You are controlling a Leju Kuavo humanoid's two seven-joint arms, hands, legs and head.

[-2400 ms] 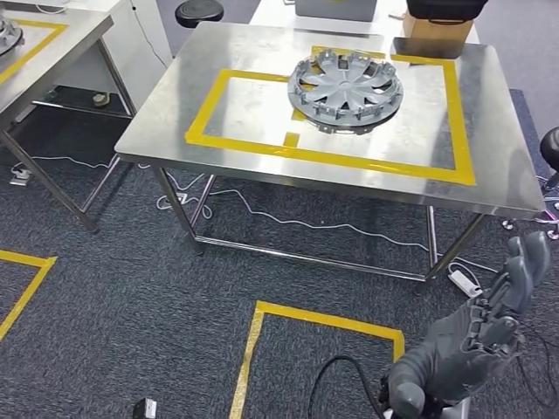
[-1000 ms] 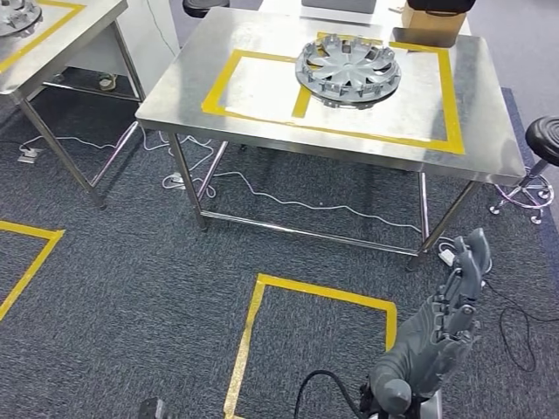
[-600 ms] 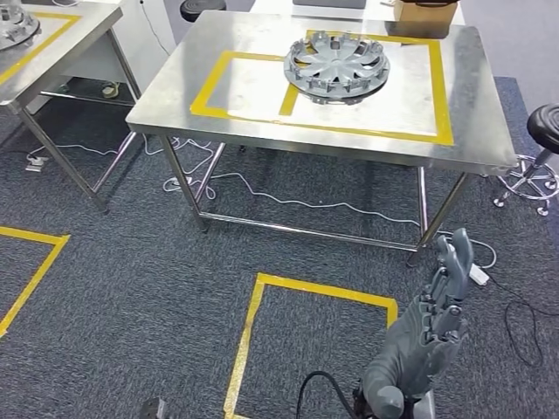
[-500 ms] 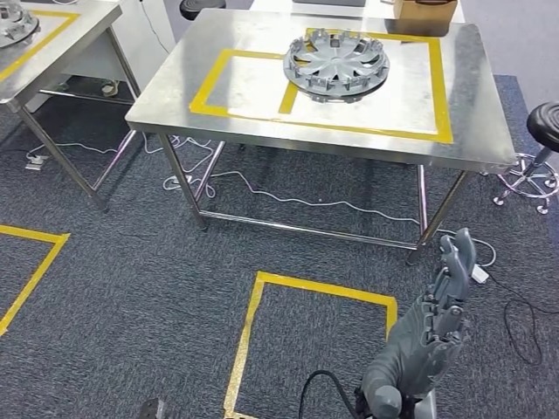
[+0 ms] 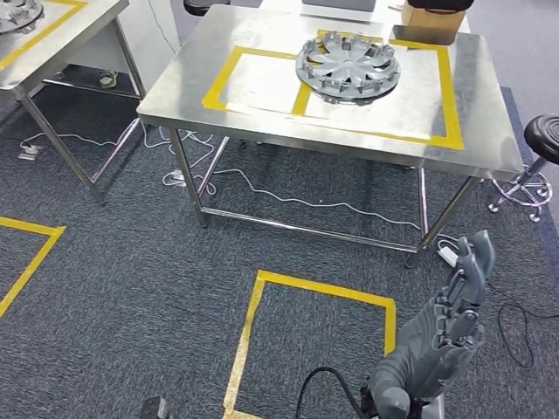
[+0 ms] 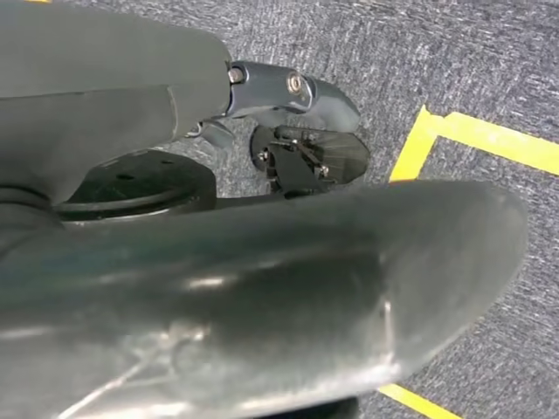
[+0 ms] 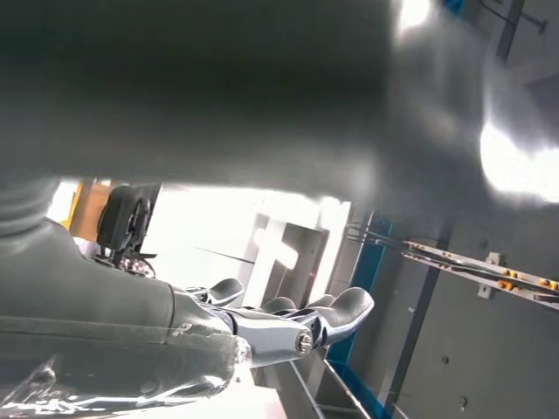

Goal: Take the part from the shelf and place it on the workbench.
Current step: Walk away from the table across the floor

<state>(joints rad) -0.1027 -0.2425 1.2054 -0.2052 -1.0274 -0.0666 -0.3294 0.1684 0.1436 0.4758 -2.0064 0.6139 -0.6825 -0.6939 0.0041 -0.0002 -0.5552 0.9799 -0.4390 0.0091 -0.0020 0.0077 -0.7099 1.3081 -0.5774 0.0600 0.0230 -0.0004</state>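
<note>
Nearest to me, I am seeing my right hand (image 5: 435,345) hanging low at the right over the dark carpet, fingers stretched out and apart, grasping nothing. In the right wrist view the same hand (image 7: 290,321) is showing its fingers extended and bare. In the left wrist view my left hand (image 6: 293,92) is lying close over the carpet, and a broad blurred grey surface is covering much of that picture; I cannot tell whether this hand is released or clenched.

Just left of the right hand, a yellow tape square (image 5: 316,301) is marking the carpet. Beyond it I am looking at the steel workbench (image 5: 197,87), with white cables (image 5: 297,205) trailing on the floor beneath it. The part, a grey wheel cover (image 5: 348,66), is lying flat toward the far middle of the bench top, overlapping the far edge of the yellow tape rectangle (image 5: 455,105) there. A cardboard box (image 5: 431,22) is sitting at the far right corner, and a black stool (image 5: 544,140) is standing off the right edge. A second steel table (image 5: 59,35) is standing off to the far left.

I am judging that the placing is already done, since the wheel cover is resting on the bench and my right hand is free. The next move is calling for either nothing more, or a turn toward the shelf for another part.
</note>
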